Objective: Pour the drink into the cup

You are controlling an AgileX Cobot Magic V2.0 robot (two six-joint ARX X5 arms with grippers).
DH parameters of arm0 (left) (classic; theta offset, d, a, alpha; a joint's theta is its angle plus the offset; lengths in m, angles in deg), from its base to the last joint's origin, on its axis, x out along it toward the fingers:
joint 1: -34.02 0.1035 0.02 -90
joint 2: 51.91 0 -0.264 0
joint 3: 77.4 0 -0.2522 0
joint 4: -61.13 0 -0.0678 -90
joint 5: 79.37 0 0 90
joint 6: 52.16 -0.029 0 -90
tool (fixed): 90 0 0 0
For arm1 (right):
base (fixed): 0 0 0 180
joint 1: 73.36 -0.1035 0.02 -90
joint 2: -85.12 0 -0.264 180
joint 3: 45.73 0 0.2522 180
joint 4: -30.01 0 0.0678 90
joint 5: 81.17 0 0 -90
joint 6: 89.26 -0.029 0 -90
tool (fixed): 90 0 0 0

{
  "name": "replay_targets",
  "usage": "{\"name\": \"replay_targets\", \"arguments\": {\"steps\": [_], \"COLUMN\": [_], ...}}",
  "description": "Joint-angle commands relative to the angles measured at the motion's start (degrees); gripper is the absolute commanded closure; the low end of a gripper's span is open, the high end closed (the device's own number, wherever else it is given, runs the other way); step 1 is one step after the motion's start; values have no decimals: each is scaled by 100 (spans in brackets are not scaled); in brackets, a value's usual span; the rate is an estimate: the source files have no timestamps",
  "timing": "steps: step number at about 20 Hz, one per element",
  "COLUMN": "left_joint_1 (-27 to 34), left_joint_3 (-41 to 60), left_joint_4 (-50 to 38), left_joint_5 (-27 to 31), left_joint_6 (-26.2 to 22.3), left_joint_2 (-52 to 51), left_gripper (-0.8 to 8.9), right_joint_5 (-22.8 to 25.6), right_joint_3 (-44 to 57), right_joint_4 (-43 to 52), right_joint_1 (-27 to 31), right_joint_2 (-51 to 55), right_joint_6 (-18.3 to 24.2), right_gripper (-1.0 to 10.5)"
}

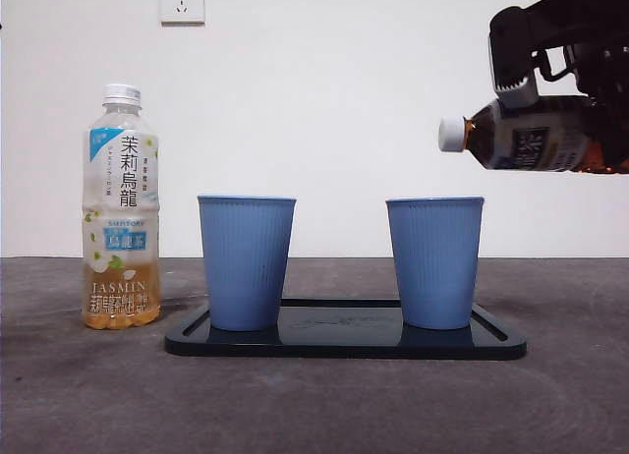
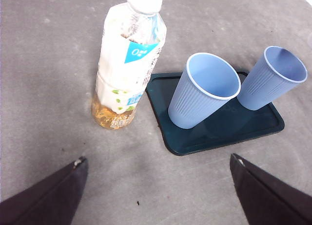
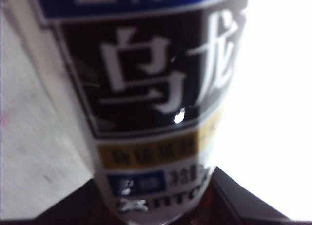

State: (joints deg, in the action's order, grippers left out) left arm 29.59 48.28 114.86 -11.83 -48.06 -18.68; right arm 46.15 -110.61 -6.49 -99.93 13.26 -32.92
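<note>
A: Start at the left side of the front view. What stands there?

B: A jasmine tea bottle (image 1: pixel 120 208), upright on the grey table (image 1: pixel 88 395), white cap on, with pale amber drink low in it. It stands just beside the black tray (image 1: pixel 344 344), off its left end and not touching it.

A: And on the tray?

B: Two blue ribbed cups, both upright and apart from each other. The left cup (image 1: pixel 246 262) sits near the tray's left end, the right cup (image 1: pixel 434 262) near its right end. From the left wrist view both look empty inside.

A: Where is the dark drink?

B: High on the right. The oolong bottle (image 1: pixel 531 135) is tipped almost level, its white cap (image 1: pixel 451 135) on and pointing left, above the right cup's rim and clear of it. Nothing lies between cap and cup.

A: Who holds it?

B: The right gripper (image 1: pixel 600 130), jaws clamped around the bottle's body; in its wrist view the label fills the picture.

A: The other arm?

B: The left gripper (image 2: pixel 156 186) hangs over the table in front of the tea bottle and tray, jaws spread wide, holding nothing.

A: Anything behind?

B: A white wall with a socket (image 1: pixel 182 2) above the tea bottle.
</note>
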Motion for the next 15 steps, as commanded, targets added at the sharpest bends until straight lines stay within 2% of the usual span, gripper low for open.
{"name": "replay_targets", "arguments": {"steps": [1,5,7,8,10,12,15], "left_joint_1": [-22,-22,-22,-22,-22,-20,-20], "left_joint_3": [-103,-103,-103,-103,-103,-103,-103], "left_joint_4": [-90,-90,-92,-92,-92,-92,-92], "left_joint_5": [-9,-9,-9,-9,-9,-9,-9], "left_joint_6": [-42,-42,-42,-42,-42,-44,-42], "left_joint_2": [7,7,7,7,7,7,9], "left_gripper": [345,345,345,345,345,344,344], "right_joint_5": [-186,-1272,-2068,-2581,-3362,-3620,-3838], "right_joint_3": [-227,-225,-223,-214,-94,166,883], "right_joint_4": [208,212,214,254,496,907,2017], "right_joint_1": [-17,133,411,601,951,1141,1318], "right_joint_2": [210,822,1102,1187,1279,1311,1360], "right_joint_6": [-1139,-3062,-4162,-4572,-5005,-5285,-5873], "right_gripper": [851,851,851,851,851,849,848]}}
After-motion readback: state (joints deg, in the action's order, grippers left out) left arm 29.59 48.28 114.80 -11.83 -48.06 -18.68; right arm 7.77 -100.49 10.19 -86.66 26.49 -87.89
